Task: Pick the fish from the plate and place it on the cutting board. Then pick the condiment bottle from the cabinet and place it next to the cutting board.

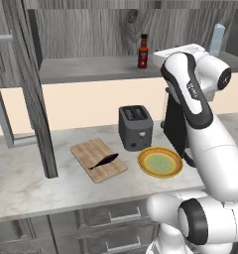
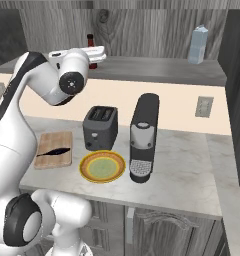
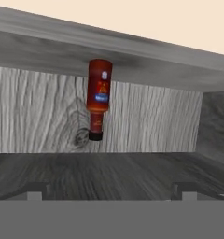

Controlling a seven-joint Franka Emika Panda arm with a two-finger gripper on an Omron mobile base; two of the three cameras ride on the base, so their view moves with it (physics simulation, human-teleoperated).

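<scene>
The dark fish (image 1: 103, 161) (image 2: 53, 151) lies on the wooden cutting board (image 1: 89, 149) (image 2: 54, 141). To the board's right sits the yellow-rimmed plate (image 1: 159, 174) (image 2: 82, 167), with nothing on it. The dark-red condiment bottle (image 1: 143, 52) (image 2: 90, 40) (image 3: 99, 91) stands upright on the cabinet shelf (image 1: 91, 67) (image 2: 152, 67). My gripper (image 1: 156, 53) (image 2: 103, 54) (image 3: 111, 191) is raised to shelf height, open, pointing at the bottle and still short of it. The hand view is rolled over, so the bottle hangs cap-down there, between and beyond the two fingertips (image 3: 37, 191).
A dark toaster (image 1: 135, 126) (image 2: 100, 127) stands behind the plate, with a black coffee machine (image 1: 175, 126) (image 2: 143, 137) to its right. A pale blue-white bottle (image 1: 217, 38) (image 2: 198, 45) is further right on the shelf. Grey drawers (image 1: 116, 218) run below the counter.
</scene>
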